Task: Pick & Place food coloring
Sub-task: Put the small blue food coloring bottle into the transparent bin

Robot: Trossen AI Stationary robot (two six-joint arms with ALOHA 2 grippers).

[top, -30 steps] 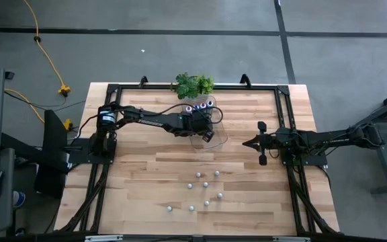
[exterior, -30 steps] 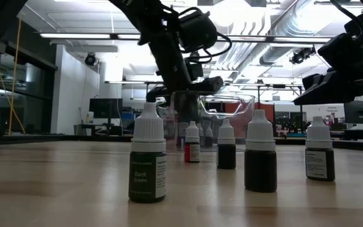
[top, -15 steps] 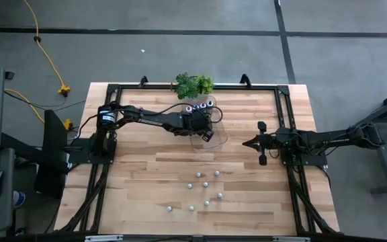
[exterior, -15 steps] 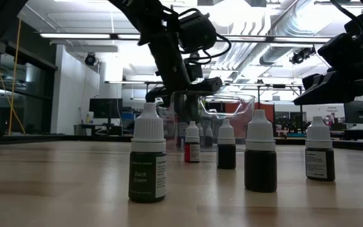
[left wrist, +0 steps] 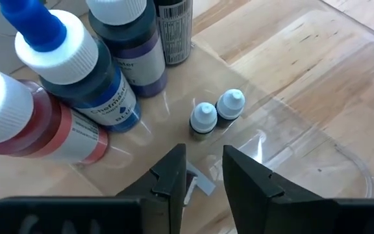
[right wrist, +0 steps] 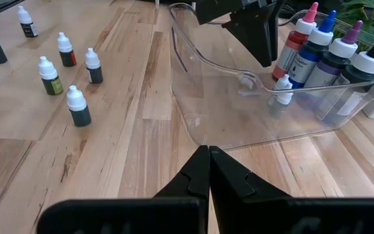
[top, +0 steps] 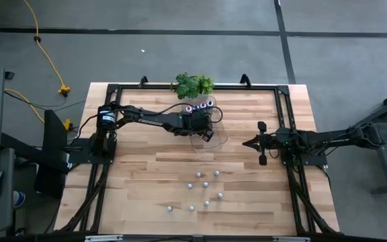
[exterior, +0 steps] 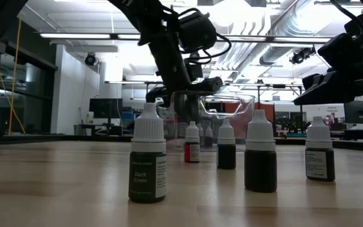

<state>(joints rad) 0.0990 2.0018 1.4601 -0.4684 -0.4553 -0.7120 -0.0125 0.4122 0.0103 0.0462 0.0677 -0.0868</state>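
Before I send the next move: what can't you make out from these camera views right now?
- Small bottles on the open table: too small in the high view to tell their colours.
- Clear tray: its far wall is hidden behind the big bottles in the right wrist view.
- Two small bottles in the tray: labels hidden, seen only from above in the left wrist view.
- Left gripper: open, empty; arm body cut off by the frame edge.

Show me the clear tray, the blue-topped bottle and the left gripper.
clear tray (right wrist: 193, 62), right wrist view, near rim
blue-topped bottle (left wrist: 83, 75), left wrist view, white shoulder
left gripper (left wrist: 203, 170), left wrist view, gap between open fingertips
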